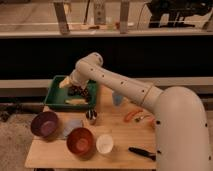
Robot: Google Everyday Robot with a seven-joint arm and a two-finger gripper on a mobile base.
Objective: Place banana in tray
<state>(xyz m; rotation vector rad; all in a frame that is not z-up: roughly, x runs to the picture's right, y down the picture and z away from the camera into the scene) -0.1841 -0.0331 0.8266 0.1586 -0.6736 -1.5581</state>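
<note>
Step in hand: the placing itself is judged nearly done, since the banana (75, 101) is seen lying inside the tray (56, 97), just beside the pincer (80, 92) on its camera-ward side
Next move: the pincer is to be lifted straight up clear of the tray walls, so that the fruit is not dragged out
Table (120, 135): one, wooden, spread under and around the pincer
Tray: one, green, directly beneath the pincer
Bowls: two, a purple bowl (45, 123) and a red bowl (81, 141), both well apart from the pincer, towards the camera
Pincer: one, held low within the tray; it is wide apart and clamped on nothing; whether the banana is touched cannot be told
Banana: one, pale yellow, flat on the tray floor
Cups: two, a white cup (104, 144) just beside the red bowl and a pale blue cup (117, 98) near the pincer, outside the tray
Carrot-like item (131, 115): one, orange-red, beyond the blue cup from the pincer
Black tool (142, 152): one, farthest from the pincer, at the near table edge
</note>
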